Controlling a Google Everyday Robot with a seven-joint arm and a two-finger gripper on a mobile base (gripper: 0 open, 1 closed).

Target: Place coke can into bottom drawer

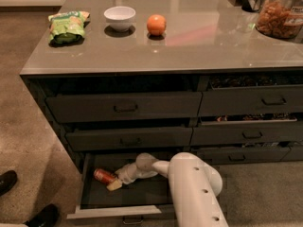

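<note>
The coke can is red with a silver end and is held on its side by my gripper just above the dark floor of the open bottom drawer, toward its left. My gripper reaches down into the drawer, with its tip right beside the can on the can's right. The white arm comes in from the lower right and covers the drawer's right part.
On the grey counter are a green chip bag, a white bowl, an orange and a jar of snacks. Closed dark drawers stack above the open one. A person's black shoes are at the lower left.
</note>
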